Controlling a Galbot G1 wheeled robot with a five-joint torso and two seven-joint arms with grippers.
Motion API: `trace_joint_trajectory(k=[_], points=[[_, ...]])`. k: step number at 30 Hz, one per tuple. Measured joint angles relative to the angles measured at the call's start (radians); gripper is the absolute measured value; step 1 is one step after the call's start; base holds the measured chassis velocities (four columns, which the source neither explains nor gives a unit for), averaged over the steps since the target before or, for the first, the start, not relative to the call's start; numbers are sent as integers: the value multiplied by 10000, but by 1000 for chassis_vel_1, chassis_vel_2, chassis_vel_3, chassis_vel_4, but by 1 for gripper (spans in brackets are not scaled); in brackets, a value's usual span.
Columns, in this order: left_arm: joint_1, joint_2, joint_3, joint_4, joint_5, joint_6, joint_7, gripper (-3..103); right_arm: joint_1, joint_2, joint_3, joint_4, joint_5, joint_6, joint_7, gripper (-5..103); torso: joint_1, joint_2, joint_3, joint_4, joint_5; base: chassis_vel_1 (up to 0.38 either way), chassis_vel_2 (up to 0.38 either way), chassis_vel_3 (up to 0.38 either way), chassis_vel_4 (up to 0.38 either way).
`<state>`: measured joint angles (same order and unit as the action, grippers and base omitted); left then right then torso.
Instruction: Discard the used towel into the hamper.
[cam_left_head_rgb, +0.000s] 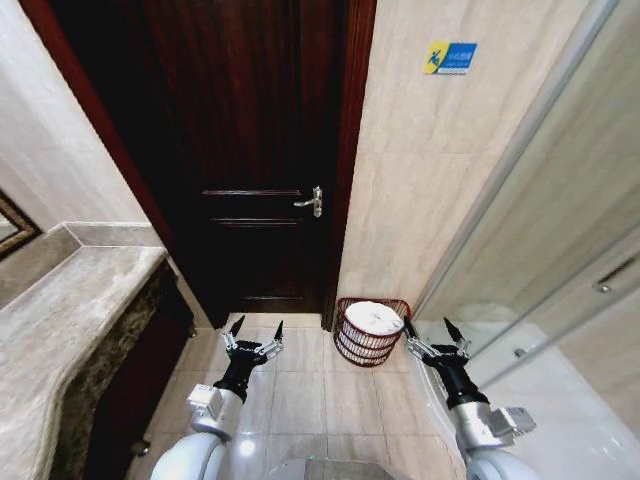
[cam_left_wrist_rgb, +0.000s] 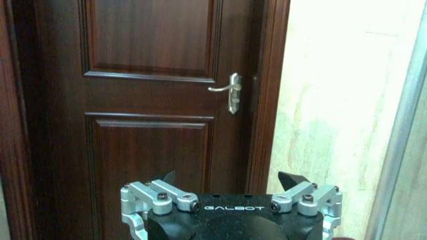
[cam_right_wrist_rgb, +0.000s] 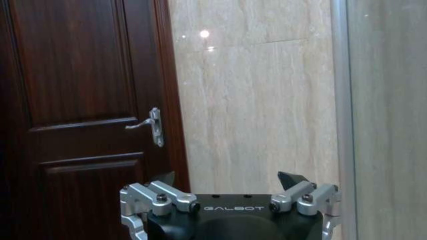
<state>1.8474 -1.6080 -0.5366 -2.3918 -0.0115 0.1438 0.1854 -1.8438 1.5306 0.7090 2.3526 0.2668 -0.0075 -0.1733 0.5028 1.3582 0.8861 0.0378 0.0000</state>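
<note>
The hamper (cam_left_head_rgb: 349, 345), a round dark reddish-brown wire basket, stands on the floor against the wall just right of the door. A white towel (cam_left_head_rgb: 374, 317) lies bundled inside it, filling its top. My left gripper (cam_left_head_rgb: 257, 334) hovers open above the floor tiles to the left of the hamper, with nothing between its fingers; it shows in the left wrist view (cam_left_wrist_rgb: 233, 179) facing the door. My right gripper (cam_left_head_rgb: 432, 331) hangs open and empty just right of the hamper's rim, and the right wrist view (cam_right_wrist_rgb: 230, 178) has it pointing at the beige wall.
A closed dark wooden door (cam_left_head_rgb: 250, 150) with a silver lever handle (cam_left_head_rgb: 311, 202) is straight ahead. A marble counter (cam_left_head_rgb: 60, 330) runs along the left. A glass shower partition (cam_left_head_rgb: 560, 230) and white tub edge close off the right. Beige floor tiles lie between.
</note>
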Motion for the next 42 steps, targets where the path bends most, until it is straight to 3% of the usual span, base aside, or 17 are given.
trace_joint_trajectory(k=[12,42], points=[[2,-3,2,0,0,0,0,100,-3,-1,2,0,0,0,0,100,-14,5,-5,0,-1,111,-220,-112,244],[0,0,0,0,0,0,0,100,-2,0,-1,0,0,0,0,100,-11,3,-4,-1,-3,67,-69,-70,69]])
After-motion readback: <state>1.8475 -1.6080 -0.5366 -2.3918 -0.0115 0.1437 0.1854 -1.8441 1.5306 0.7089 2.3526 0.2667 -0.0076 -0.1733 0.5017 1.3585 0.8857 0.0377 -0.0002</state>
